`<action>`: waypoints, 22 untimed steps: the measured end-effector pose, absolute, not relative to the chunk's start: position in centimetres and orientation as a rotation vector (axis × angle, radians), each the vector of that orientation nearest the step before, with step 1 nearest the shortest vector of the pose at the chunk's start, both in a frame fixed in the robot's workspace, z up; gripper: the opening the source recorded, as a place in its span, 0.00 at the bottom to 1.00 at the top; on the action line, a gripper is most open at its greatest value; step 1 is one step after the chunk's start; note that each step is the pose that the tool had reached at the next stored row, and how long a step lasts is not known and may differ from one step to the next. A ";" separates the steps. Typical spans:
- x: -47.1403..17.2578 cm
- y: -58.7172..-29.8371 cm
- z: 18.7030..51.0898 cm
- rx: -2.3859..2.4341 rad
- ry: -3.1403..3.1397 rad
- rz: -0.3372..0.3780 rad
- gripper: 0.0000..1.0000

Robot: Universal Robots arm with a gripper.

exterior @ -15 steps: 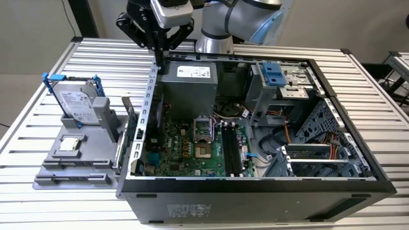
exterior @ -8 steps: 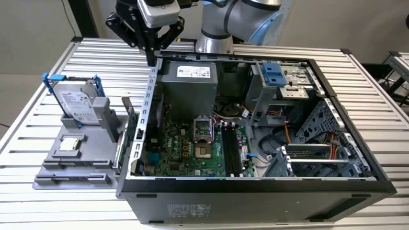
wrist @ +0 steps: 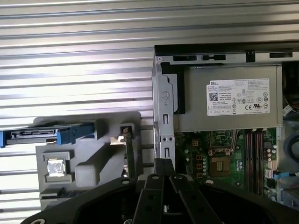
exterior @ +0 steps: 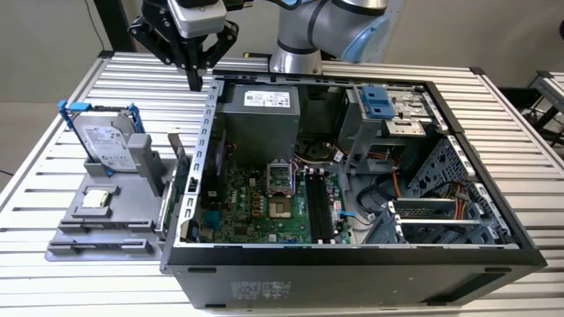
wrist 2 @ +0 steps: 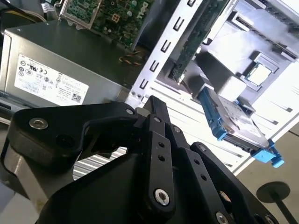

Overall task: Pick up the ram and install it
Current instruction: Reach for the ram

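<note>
Pincer [exterior: 195,84] together, empty, abv case wall [exterior: 210,125] top edge; ram [wrist: 130,156] upright in holder [wrist: 70,142], open air abv.

Arm [exterior: 300,33] raised high, wrist [exterior: 201,16] angled down, end effector [exterior: 195,84] pointing downward, fingers [wrist 2: 157,135] pressed together, nothing held

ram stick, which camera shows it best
The second wrist view: the ram shows its long green face. The first wrist view sees the ram edge-on; the exterior view shows the ram as a thin strip beside the case.
</note>
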State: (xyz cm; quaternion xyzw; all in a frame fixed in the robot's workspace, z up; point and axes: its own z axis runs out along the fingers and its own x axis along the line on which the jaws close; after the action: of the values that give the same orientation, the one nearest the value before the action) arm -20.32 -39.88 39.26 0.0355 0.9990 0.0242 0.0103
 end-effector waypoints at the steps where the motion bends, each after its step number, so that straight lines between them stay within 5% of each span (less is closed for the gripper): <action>1: -20.5 -39.9 39.3 0.111 3.118 0.076 0.00; 22: -24.9 -39.9 39.3 0.111 3.118 0.076 0.00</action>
State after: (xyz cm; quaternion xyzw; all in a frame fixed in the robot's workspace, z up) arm -24.85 -39.88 39.26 0.0355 0.9990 0.0242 0.0103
